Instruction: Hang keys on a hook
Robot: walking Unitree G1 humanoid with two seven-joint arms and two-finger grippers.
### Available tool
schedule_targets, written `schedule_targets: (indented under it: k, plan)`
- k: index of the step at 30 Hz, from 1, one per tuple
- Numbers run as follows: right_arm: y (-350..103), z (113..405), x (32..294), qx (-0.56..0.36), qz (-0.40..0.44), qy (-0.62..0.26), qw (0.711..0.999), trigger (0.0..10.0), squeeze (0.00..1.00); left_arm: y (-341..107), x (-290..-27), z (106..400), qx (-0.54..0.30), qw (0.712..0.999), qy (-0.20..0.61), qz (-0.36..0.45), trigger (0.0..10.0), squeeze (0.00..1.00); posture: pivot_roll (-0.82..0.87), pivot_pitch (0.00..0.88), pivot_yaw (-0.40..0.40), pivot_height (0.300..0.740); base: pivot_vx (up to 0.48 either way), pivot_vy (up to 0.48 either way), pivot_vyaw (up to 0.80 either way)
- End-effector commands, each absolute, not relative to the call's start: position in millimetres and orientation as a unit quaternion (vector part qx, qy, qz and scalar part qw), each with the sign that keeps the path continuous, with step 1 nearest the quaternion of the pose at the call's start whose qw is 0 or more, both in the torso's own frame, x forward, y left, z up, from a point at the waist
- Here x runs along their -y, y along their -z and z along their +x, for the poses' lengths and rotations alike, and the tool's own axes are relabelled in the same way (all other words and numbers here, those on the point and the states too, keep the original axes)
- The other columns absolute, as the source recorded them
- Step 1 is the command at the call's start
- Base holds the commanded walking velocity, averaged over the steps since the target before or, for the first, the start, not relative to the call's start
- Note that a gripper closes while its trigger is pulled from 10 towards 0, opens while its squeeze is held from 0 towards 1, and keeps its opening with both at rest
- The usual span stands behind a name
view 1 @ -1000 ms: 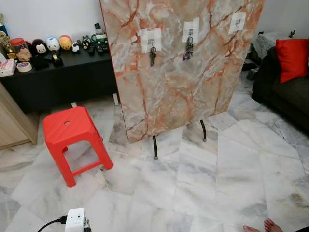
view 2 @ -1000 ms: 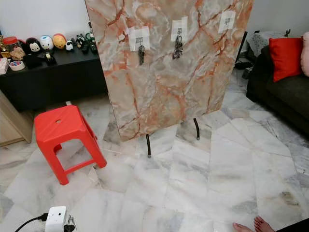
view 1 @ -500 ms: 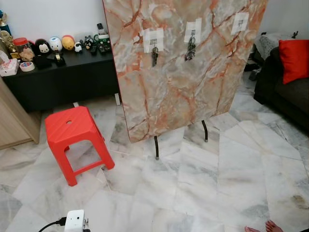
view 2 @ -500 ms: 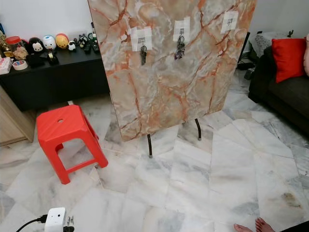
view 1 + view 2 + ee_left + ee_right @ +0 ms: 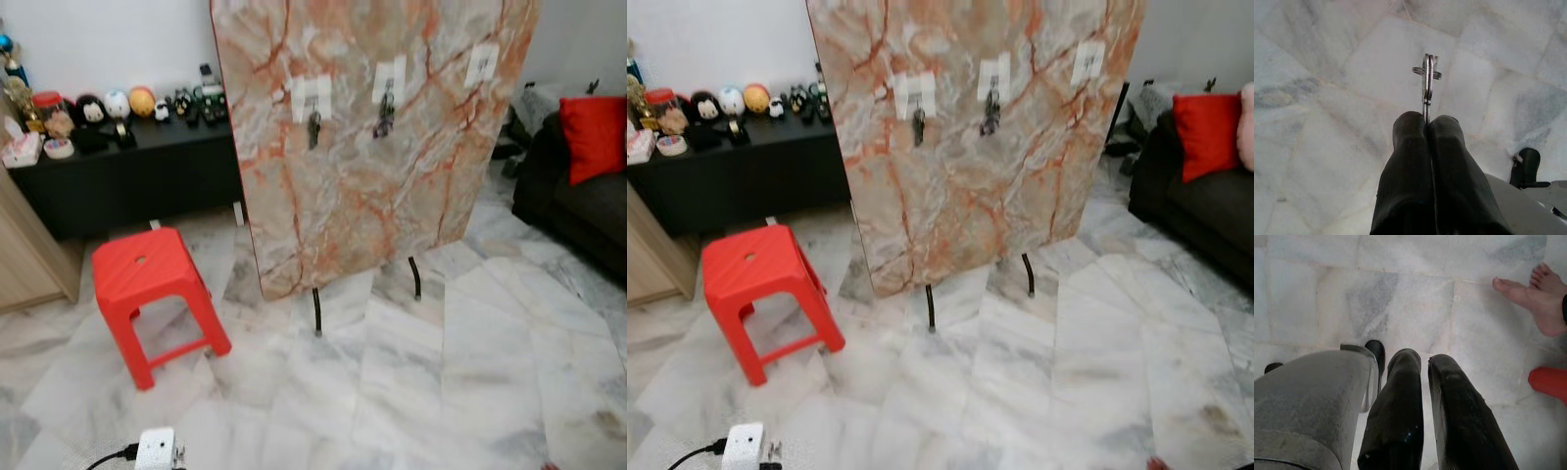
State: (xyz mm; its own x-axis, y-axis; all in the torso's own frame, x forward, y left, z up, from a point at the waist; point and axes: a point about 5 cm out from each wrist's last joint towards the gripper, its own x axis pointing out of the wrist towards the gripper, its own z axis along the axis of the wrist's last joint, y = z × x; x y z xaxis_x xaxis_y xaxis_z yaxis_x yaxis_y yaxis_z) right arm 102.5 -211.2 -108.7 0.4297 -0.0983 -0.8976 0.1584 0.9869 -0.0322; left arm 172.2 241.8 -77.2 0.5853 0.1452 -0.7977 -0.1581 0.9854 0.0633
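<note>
Though pinched edge-on, silvery ringed keys [image 5: 1427, 78]

Glossy marble floor [image 5: 470, 362]; shiny metal keys [image 5: 1427, 78]; smooth red plastic stool [image 5: 142, 274]; matt black ribbed left gripper [image 5: 1428, 122] fingers [image 5: 1408, 161]

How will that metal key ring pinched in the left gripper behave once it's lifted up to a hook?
The metal key ring is probably stiff and light. The left gripper pinches it edge-on between closed black fingers, so smooth metal might slip or swivel. Bunches already hanging on the marble-patterned board dangle, so this one will likely swing too.
</note>
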Motion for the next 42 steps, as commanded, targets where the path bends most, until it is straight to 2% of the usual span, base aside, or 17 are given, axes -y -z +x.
schedule_targets:
  k: [1, 31, 36, 42]
  plan:
    - [108.2, 104.7, 211.7, -0.53, 0.024, 0.072, 0.845, 10.0, 0.0, 79.0, -242.4, 168.5, -0.455, 0.886, -0.087, -0.009, 10.0, 0.0, 0.04, 0.0, -0.033, 0.74, 0.33, 0.0, 0.0]
    - [107.6, 108.0, 211.0, -0.53, 0.021, 0.064, 0.845, 10.0, 0.0, 83.5, -238.8, 161.2, -0.468, 0.88, -0.083, -0.014, 10.0, 0.0, 0.04, 0.0, -0.033, 0.74, 0.34, 0.0, 0.0]
    - [106.6, 110.3, 210.7, -0.522, 0.014, 0.056, 0.851, 10.0, 0.0, 84.1, -238.8, 159.8, -0.47, 0.878, -0.085, -0.006, 10.0, 0.0, 0.04, 0.0, -0.033, 0.74, 0.0, 0.0, 0.0]
    - [106.7, 110.2, 211.0, -0.524, 0.01, 0.05, 0.85, 10.0, 0.0, 84.5, -238.0, 159.0, -0.468, 0.879, -0.091, -0.015, 10.0, 0.0, 0.04, 0.0, -0.034, 0.74, 0.0, 0.0, 0.78]
